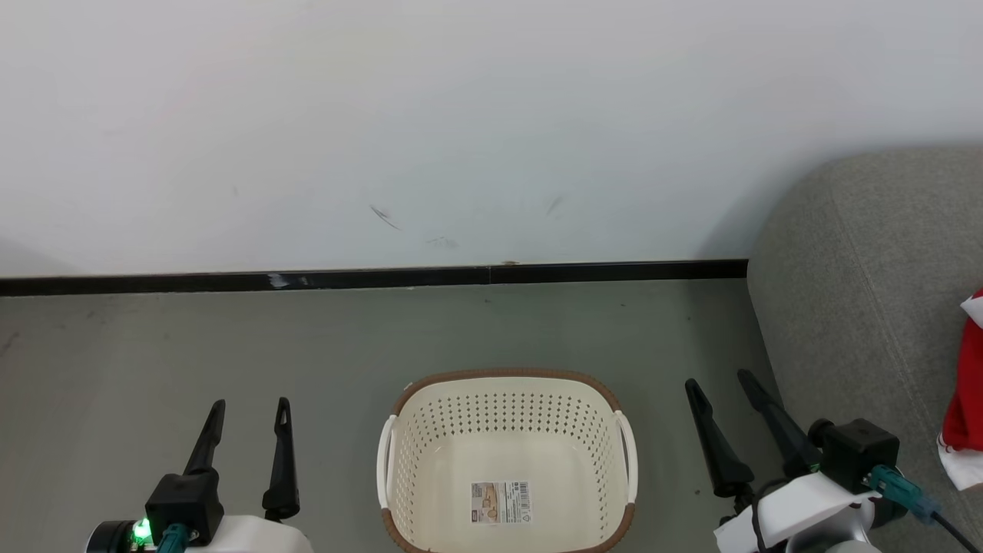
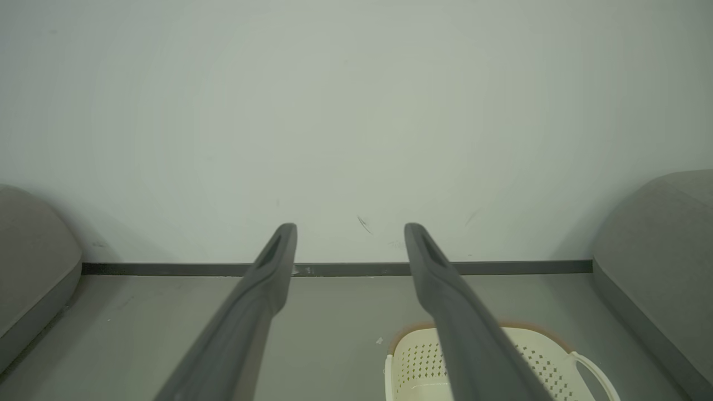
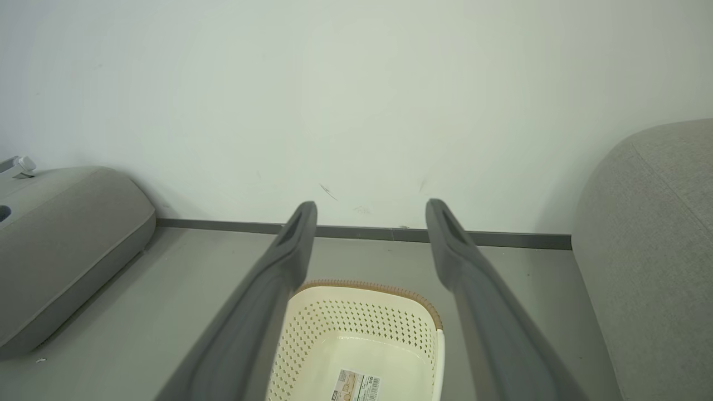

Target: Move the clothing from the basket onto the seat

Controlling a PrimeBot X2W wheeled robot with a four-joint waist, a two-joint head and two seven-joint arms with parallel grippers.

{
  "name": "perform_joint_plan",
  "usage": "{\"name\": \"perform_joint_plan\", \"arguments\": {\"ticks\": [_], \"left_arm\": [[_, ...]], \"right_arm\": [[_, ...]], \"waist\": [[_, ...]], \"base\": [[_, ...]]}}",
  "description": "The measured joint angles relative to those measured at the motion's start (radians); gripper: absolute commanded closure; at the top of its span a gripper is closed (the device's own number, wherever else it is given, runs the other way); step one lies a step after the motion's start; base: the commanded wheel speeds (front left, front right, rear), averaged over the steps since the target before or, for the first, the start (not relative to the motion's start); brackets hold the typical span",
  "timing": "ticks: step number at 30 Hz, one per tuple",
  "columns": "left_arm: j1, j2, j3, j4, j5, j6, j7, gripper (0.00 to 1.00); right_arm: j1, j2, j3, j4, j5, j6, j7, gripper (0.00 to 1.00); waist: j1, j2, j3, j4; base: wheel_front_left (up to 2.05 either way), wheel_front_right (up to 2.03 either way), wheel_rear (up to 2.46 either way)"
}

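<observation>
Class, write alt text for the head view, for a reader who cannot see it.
An empty cream basket with a barcode sticker inside sits on the grey floor before a white wall. The robot's open jaws rise either side of it; at right, red-and-white clothing lies on the grey seat.

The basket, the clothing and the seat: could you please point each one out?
basket (image 1: 507, 418), head view, perforated back wall.
clothing (image 1: 969, 399), head view, red fabric at the picture's right edge.
seat (image 1: 860, 292), head view, grey upholstered surface.
</observation>
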Motion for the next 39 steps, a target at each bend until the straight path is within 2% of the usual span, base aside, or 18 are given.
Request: {"name": "perform_joint_plan", "arguments": {"ticks": [3, 4, 10, 16, 32, 39], "left_arm": [[0.000, 0.000, -0.001, 0.005, 0.000, -0.008, 0.000, 0.00], [0.000, 0.000, -0.001, 0.007, 0.000, -0.008, 0.000, 1.00], [0.033, -0.028, -0.014, 0.064, 0.000, -0.008, 0.002, 1.00], [0.045, -0.034, -0.015, 0.070, -0.022, -0.012, 0.003, 1.00], [0.045, -0.038, 0.011, 0.063, -0.209, -0.053, 0.041, 1.00], [0.045, -0.042, 0.029, 0.062, -0.273, -0.070, 0.060, 1.00]], "right_arm": [[0.001, 0.000, 0.002, 0.000, 0.003, 0.000, 0.000, 0.00], [0.003, 0.000, 0.002, 0.000, 0.003, 0.000, 0.000, 1.00], [0.044, 0.009, 0.010, 0.058, 0.002, -0.001, 0.001, 1.00], [0.062, 0.010, 0.018, 0.054, 0.025, -0.001, 0.001, 1.00], [0.087, 0.010, 0.015, 0.020, 0.218, -0.001, 0.007, 1.00], [0.086, 0.010, -0.006, 0.021, 0.310, -0.001, 0.028, 1.00]], "waist": [[0.0000, 0.0000, -0.004, 0.001], [0.0000, 0.0000, -0.006, 0.001], [0.0000, 0.0000, -0.007, 0.002], [0.0000, 0.0000, -0.006, 0.001], [0.0003, 0.0000, -0.008, -0.004], [0.0025, 0.0000, -0.012, -0.007]], "base": [[0.00, 0.00, 0.00], [0.00, 0.00, 0.00], [0.00, 0.00, 0.00], [0.00, 0.00, 0.00], [0.00, 0.00, 0.00], [0.00, 0.00, 0.00]]}}
